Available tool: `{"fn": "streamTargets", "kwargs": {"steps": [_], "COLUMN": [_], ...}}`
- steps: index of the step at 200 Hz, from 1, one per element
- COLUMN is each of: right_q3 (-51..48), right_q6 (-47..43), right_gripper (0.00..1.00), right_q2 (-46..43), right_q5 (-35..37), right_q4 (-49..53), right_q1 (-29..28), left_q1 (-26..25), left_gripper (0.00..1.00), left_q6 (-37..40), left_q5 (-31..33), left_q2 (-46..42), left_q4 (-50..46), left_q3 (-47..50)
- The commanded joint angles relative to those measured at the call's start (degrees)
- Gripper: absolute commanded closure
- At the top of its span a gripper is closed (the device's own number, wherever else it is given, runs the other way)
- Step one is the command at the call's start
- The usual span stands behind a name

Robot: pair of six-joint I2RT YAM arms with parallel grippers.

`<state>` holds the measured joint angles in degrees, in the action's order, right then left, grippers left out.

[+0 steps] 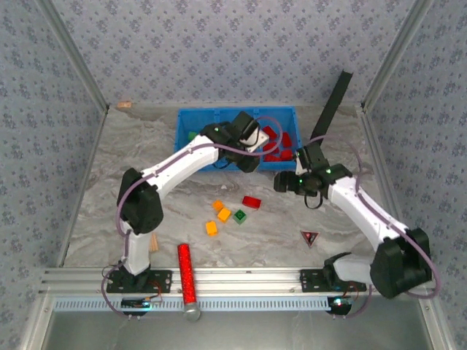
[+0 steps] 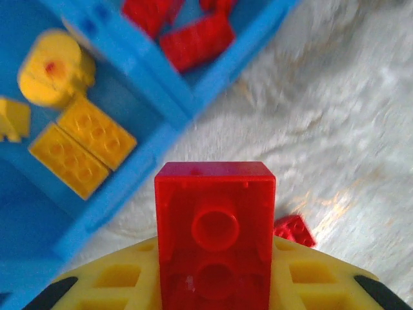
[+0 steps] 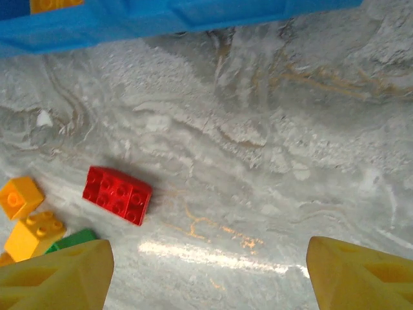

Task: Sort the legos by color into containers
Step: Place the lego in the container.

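L claw (image 2: 215, 290) clamps red brick (image 2: 215, 213) | R claw (image 3: 206, 271) agape | marble-look tabletop (image 1: 175, 211) (patterned walls (image 1: 219, 51))

Bin (image 1: 219, 110): far edge of the surface (image 1: 102, 168), mid-width, bricks (image 1: 271, 138) in its compartments; held brick (image 2: 214, 226) between the left fingers (image 2: 116, 284), just beside its near wall. Loose bricks (image 1: 224, 214): clustered mid-surface, before the bin. Cylinder (image 1: 185, 271): near edge, left of centre; small block (image 1: 125, 105): far left corner.

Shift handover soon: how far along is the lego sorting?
Done: red bricks and yellow bricks lie in separate blue bin compartments. In hand: left gripper holds a red brick. Remaining: one loose red brick, three orange bricks and one green brick on the table; right gripper open nearby.
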<state>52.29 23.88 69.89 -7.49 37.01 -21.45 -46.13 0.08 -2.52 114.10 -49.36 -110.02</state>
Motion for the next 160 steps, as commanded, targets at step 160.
{"fn": "streamTargets", "kwargs": {"steps": [160], "right_q3": [-13.7], "right_q6": [-0.5], "right_gripper": [0.21], "right_q2": [-14.6], "right_q5": [3.6], "right_q4": [-10.3], "right_q1": [-12.7], "left_q1": [-2.7], "left_gripper": [0.69], "left_q6": [-12.1], "left_q5": [7.8], "left_q2": [40.4], "left_q4": [2.1], "left_q3": [-47.3]}}
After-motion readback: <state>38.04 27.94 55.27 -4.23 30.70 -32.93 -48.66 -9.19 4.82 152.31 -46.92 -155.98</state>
